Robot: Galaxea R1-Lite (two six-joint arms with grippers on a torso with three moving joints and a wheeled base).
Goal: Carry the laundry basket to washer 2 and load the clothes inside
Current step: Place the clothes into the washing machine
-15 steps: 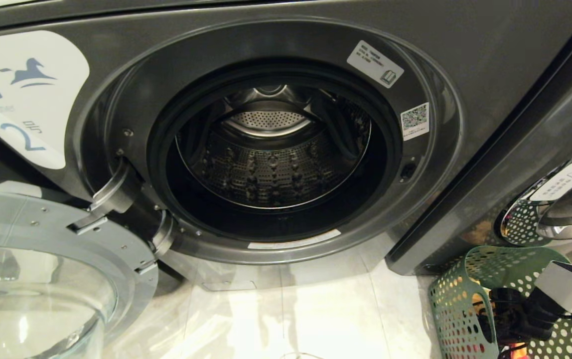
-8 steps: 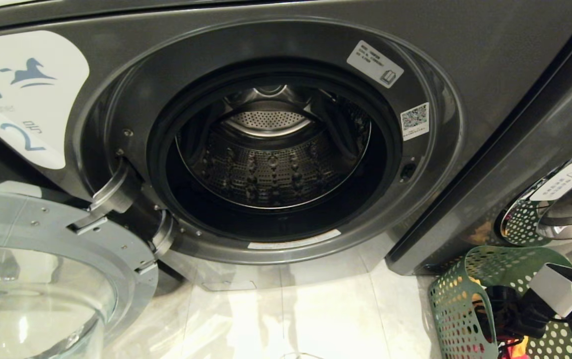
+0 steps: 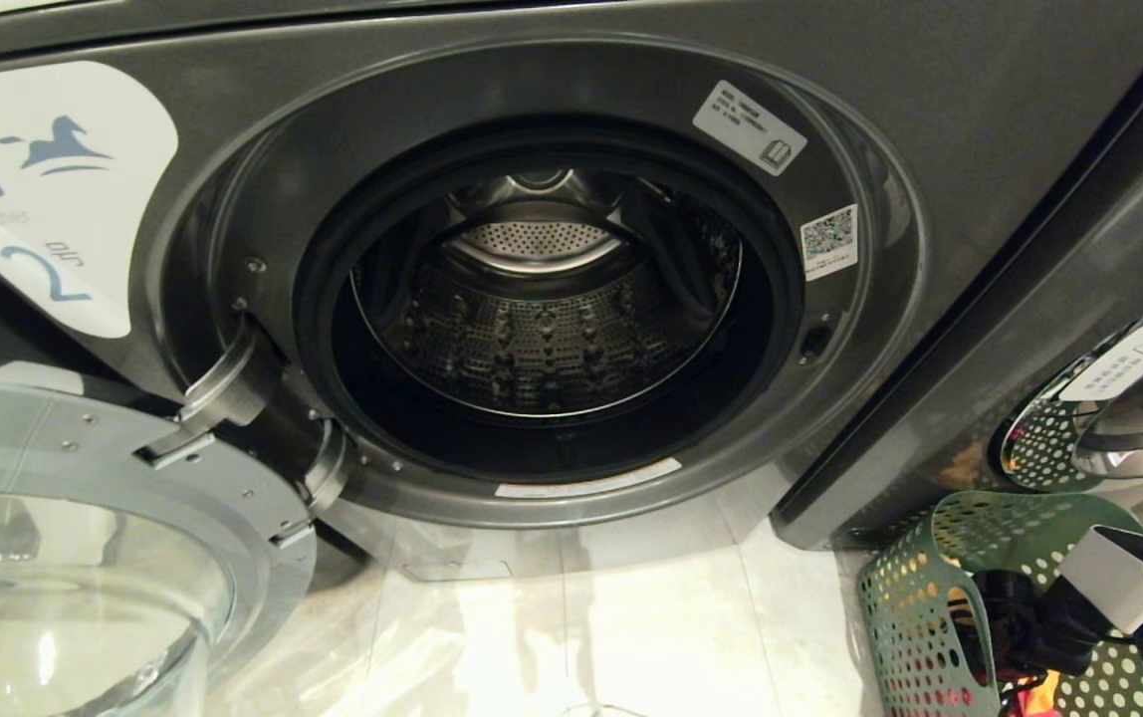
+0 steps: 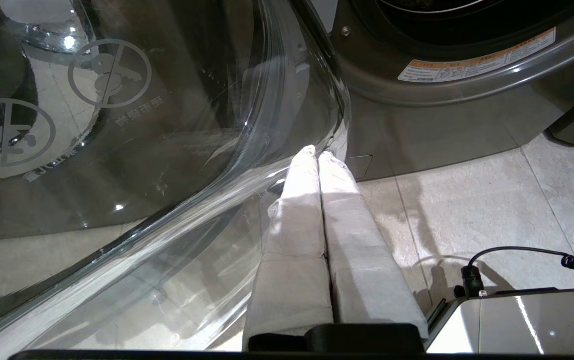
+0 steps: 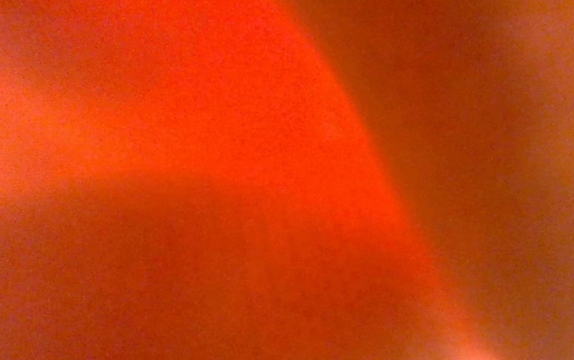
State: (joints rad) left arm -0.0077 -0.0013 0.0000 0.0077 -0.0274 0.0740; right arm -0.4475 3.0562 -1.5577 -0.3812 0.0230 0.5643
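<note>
Right gripper (image 3: 1015,637), fingers buried in the clothes (image 5: 217,125) in the basket (image 3: 905,607), grip unreadable; washer 2 (image 3: 552,329) drum gapes up-left; left gripper (image 4: 317,160) pressed together, parked.

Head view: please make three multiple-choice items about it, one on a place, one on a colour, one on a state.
1. Where does the green perforated plastic laundry basket stand?
A. on the floor at lower right
B. inside the drum
C. on top of the washer
2. What colour is the numeral on the white label?
A. red
B. blue
C. black
3. The round glass door of the dark grey washer 2 is:
A. shut
B. swung open
C. missing

1 A: it stands beside the washer. 2 B: a blue 2. 3 B: the steel drum is exposed.
</note>
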